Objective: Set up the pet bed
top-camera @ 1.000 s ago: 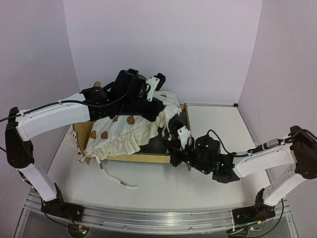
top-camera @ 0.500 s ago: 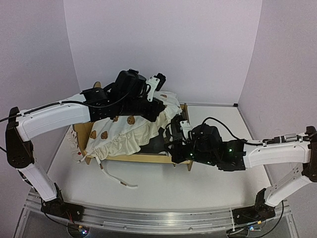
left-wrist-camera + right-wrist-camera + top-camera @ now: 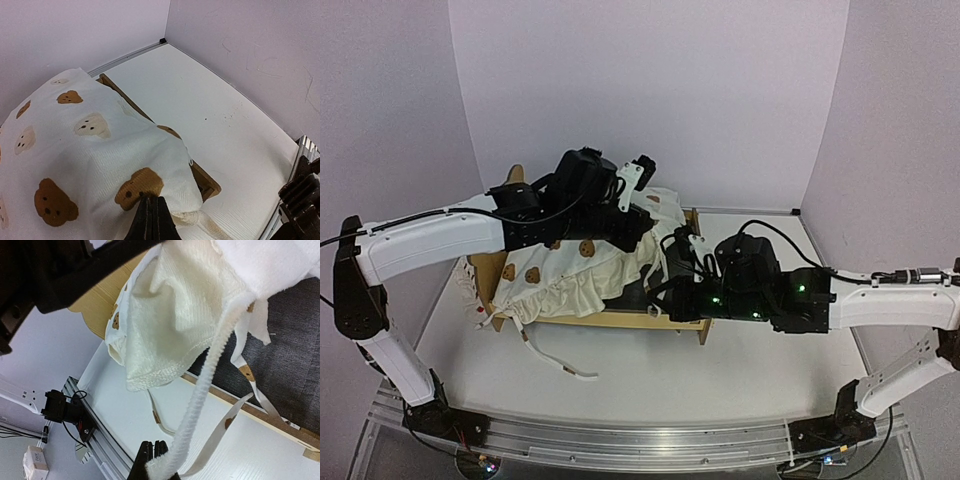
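Now, your left fingers [image 3: 146, 225] and right fingers [image 3: 144, 460] clamp the cushion [image 3: 570, 275]; pet bed [image 3: 600, 319] lies just below, long axis left-right, bare end rightward.

A white table [image 3: 650, 370] fills the lower half of the overhead view, boxed in by pale lilac panels: a back wall [image 3: 650, 90] at top centre, a left wall [image 3: 380, 100] and a right wall [image 3: 900, 120]. A metal rail [image 3: 640, 440] lines the bottom edge. Light falls evenly.
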